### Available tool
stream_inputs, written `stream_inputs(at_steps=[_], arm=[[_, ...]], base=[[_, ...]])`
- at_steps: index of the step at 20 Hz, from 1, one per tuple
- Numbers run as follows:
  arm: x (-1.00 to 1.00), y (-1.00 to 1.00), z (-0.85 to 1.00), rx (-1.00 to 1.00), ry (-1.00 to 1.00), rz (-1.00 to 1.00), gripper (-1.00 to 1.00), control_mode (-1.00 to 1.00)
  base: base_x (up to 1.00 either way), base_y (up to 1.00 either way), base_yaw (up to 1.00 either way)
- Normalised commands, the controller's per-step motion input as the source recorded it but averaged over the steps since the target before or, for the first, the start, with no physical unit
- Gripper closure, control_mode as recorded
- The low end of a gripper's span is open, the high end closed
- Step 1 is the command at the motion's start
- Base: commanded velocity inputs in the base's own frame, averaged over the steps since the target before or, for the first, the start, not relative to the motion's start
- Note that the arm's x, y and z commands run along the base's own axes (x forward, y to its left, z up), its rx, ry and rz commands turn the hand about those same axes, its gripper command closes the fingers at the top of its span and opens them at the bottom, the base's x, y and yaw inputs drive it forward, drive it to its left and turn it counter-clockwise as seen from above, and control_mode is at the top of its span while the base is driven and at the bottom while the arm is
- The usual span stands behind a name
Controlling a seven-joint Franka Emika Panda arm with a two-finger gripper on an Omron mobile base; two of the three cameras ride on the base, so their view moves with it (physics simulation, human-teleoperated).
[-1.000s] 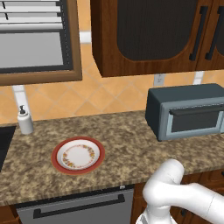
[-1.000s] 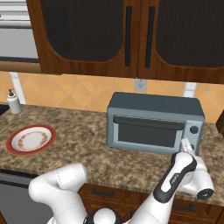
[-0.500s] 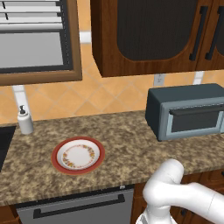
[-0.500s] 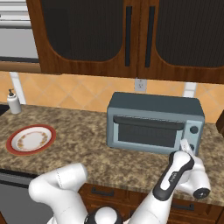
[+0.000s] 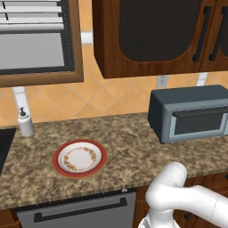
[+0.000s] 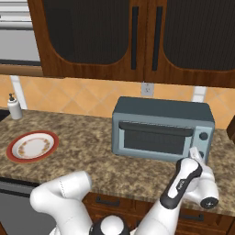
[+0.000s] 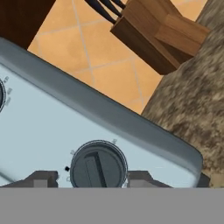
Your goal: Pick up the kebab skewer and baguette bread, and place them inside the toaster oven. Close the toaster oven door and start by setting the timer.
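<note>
The boxy dark blue-grey toaster oven [image 6: 163, 129] stands on the speckled brown granite surface [image 6: 92, 156], at about 3 o'clock in the left base view [image 5: 189, 113], against the orange tiled wall. Its lighter blue-grey drop-down door with the dark glass window [image 6: 153, 140] is shut, the dark bar handle [image 6: 156, 128] running along its top edge. On the pale control panel at the oven's right end sit small round dials [image 6: 203, 136].

The white arm's hand [image 6: 195, 155] is up against the lower part of that panel, at about 4 o'clock in the right base view. In the hand view, a dark round knob with a raised bar across it [image 7: 98, 166] lies at 6 o'clock, and the two dark fingertips [image 7: 41, 178] stand one on each side of it, just beside its rim. The fingers are partly spread around the knob; I cannot tell whether they actually touch it.

Beyond the oven in the hand view, a brown wooden knife block with dark handles [image 7: 159, 33] stands on the surface at about 1 o'clock.

A round white plate with a red rim and floral ring [image 5: 79, 158] lies on the surface at about 8 o'clock in the left base view, well apart from the oven. A small white soap dispenser [image 5: 25, 123] stands near the wall at 9 o'clock. Dark wooden wall cabinets [image 6: 133, 39] hang above.
</note>
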Motion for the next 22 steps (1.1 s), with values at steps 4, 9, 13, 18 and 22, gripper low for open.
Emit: stream_inputs(at_steps=[4, 9, 13, 18, 22], arm=[[0.0, -0.12, 0.14, -0.03, 0.05, -0.05, -1.0, -1.0], [0.01, -0.06, 0.07, -0.01, 0.05, -0.02, -1.0, -1.0], [0.04, 0.01, -0.01, -0.01, 0.02, 0.0, -1.0, -1.0], [0.15, 0.12, 0.0, 0.0, 0.0, 0.0, -1.0, -1.0], [0.39, 0.17, 0.0, 0.0, 0.03, 0.0, 1.0, -1.0]], base=[[0.0, 0.0, 0.0], [0.0, 0.0, 0.0], [0.0, 0.0, 0.0], [0.0, 0.0, 0.0], [0.0, 0.0, 0.0]])
